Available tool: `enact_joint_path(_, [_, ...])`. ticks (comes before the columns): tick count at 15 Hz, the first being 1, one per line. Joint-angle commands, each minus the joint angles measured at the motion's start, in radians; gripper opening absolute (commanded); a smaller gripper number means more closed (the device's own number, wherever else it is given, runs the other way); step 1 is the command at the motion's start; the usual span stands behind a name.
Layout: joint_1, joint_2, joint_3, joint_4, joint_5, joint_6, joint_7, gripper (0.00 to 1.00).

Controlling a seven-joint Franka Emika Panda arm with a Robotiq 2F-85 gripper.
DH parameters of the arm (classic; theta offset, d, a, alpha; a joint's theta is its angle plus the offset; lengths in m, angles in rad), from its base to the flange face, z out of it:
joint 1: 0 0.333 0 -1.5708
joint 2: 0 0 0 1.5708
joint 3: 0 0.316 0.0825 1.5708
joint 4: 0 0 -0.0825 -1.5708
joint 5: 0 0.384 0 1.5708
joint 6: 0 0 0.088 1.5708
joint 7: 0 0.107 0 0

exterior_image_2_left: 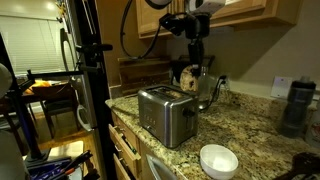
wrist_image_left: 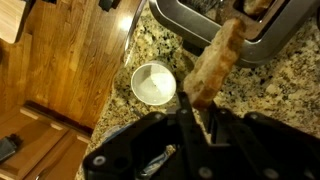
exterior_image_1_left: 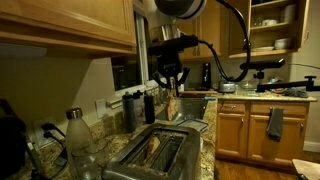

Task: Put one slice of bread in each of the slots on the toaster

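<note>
Jaws clamped tight on a bread slice [wrist_image_left: 214,62], carrying it high beside the toaster [exterior_image_1_left: 150,152]; next it needs aligning edge-down over an empty slot, then lowering

Dim kitchen: wood wall cabinets [exterior_image_1_left: 60,25] over a speckled granite desk [exterior_image_2_left: 245,125].
The desk spreads below the gripper [wrist_image_left: 197,108], and past its edge lies a plank wood floor [wrist_image_left: 60,60]. The cabinets hang level with the gripper and above it; a pale wall [exterior_image_2_left: 260,60] stands behind it. Well off to one side is a window with blinds [exterior_image_2_left: 30,60]; far beyond, a lit open cupboard [exterior_image_1_left: 272,25].
</note>
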Motion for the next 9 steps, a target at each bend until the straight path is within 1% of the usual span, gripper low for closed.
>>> enact_joint_path(1, [0.016, -0.063, 0.010, -0.045, 0.033, -0.032, 0.004, 0.10])
enact_joint_path(9, [0.020, -0.075, 0.018, -0.070, 0.095, -0.032, -0.014, 0.10])
